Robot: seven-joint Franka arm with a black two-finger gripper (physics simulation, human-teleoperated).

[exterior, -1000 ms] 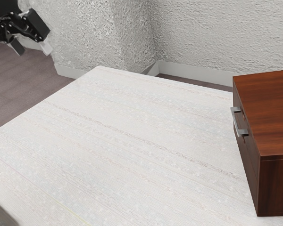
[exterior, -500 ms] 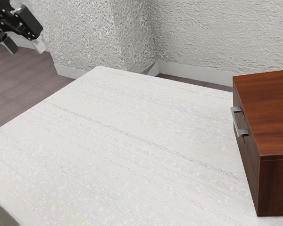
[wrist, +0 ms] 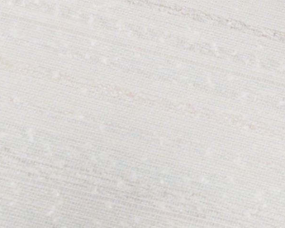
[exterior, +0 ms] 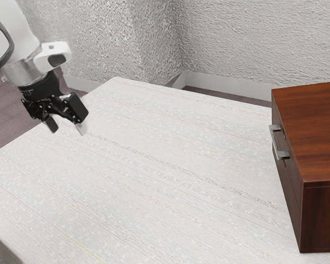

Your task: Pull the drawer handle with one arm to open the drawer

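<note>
At the exterior view's left, above the pale surface [exterior: 170, 181], the jaws hang spread apart, holding nothing. The handle [exterior: 278, 142] sits well apart, on the brown cabinet [exterior: 313, 126] at the right edge. The approach is in hand; next, the arm should cross over and line up on the handle. The drawer [exterior: 289, 176] looks shut, its contents hidden.
</note>
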